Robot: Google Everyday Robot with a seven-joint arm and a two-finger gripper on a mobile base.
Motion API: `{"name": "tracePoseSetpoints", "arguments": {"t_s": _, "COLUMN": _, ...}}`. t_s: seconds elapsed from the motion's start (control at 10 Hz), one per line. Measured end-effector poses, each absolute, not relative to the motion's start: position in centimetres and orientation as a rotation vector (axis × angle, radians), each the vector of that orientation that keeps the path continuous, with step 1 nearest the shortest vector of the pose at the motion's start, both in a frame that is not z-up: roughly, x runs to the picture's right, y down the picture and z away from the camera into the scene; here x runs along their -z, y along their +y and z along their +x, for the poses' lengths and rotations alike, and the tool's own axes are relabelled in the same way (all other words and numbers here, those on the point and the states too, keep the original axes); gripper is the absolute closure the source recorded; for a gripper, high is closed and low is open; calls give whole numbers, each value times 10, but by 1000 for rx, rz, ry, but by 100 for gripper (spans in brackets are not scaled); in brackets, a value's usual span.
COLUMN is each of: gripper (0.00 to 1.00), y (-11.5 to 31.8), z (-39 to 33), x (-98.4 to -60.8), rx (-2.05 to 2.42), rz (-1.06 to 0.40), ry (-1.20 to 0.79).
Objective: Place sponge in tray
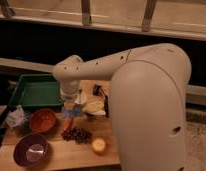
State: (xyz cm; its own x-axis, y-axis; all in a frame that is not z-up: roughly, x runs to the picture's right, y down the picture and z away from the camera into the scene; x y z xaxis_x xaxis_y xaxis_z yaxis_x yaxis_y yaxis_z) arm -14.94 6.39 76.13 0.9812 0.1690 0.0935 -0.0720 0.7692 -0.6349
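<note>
Dim warm overhead light; gripper (70,103) clasping sponge (71,112) beside tray (26,96) sits in arm (146,95) shadow

The arm (98,64) leaves the hand (71,103) in plain view beside the tray (25,96).
</note>
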Motion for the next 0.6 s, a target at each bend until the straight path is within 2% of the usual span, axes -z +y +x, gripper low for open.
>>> {"name": "tracePoseSetpoints", "arguments": {"t_s": 0.3, "gripper": 100, "y": -1, "z": -152, "x": -801, "rx": -263, "rz": -645, "ry": -143}}
{"name": "tracePoseSetpoints", "arguments": {"t_s": 0.6, "gripper": 100, "y": -32, "z": -153, "x": -821, "rx": -313, "rz": -636, "ry": -144}}
